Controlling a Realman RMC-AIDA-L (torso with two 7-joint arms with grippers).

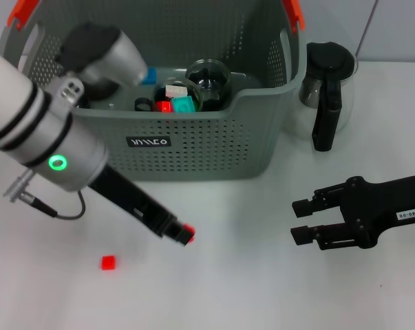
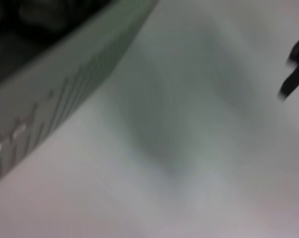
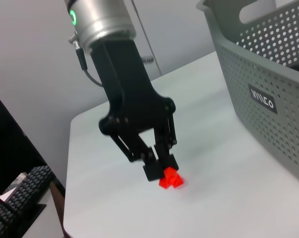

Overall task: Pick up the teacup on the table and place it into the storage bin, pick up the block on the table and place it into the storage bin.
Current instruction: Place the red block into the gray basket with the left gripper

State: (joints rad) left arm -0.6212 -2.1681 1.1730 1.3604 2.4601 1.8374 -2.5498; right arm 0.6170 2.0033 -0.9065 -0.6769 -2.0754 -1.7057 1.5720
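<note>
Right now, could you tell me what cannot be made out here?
Left wrist view: only the storage bin wall and the right gripper's fingertips are recognisable; own fingers unseen.
Head view: left arm hides the bin's left interior.
Right wrist view: unclear whether the left gripper's red block touches the table.
Head view: edge cuts off the right gripper's arm.

Even bright light, soft faint shadows; left wrist view heavily blurred, others sharp.

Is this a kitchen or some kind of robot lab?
Probably a robot lab: a bare white table, a grey storage bin of small test items, and a computer keyboard beside the table. The glass pot seems a prop.
</note>
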